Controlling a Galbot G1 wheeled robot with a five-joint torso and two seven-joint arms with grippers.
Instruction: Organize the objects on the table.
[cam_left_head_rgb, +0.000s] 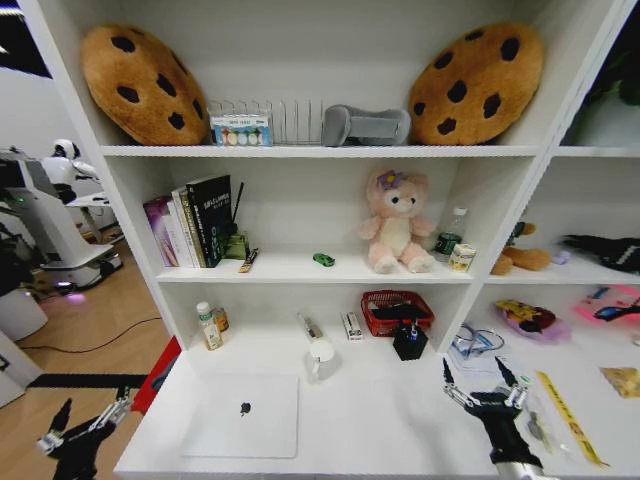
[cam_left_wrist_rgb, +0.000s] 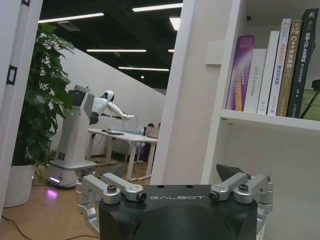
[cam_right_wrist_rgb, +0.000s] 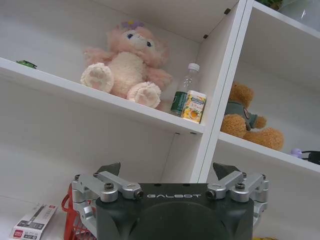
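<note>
A closed silver laptop (cam_left_head_rgb: 240, 415) with a dark logo lies flat on the white table (cam_left_head_rgb: 400, 425), front left. The tiny green toy car (cam_left_head_rgb: 323, 259) sits on the middle shelf, left of a pink plush; the right wrist view shows the car (cam_right_wrist_rgb: 26, 63) on that shelf's edge. A white pen (cam_left_head_rgb: 308, 325) lies behind the white mug (cam_left_head_rgb: 320, 352). My right gripper (cam_left_head_rgb: 475, 372) hovers open over the table's right part, holding nothing. My left gripper (cam_left_head_rgb: 90, 408) hangs open beyond the table's left edge, above the floor.
A red basket (cam_left_head_rgb: 396, 310), a black holder (cam_left_head_rgb: 409, 342), a pen box (cam_left_head_rgb: 352, 325) and small bottles (cam_left_head_rgb: 210, 325) stand at the back of the table. A yellow ruler (cam_left_head_rgb: 568, 415) lies right of my right gripper, and goggles lie just behind that gripper. Books (cam_left_head_rgb: 195, 220) fill the shelf's left.
</note>
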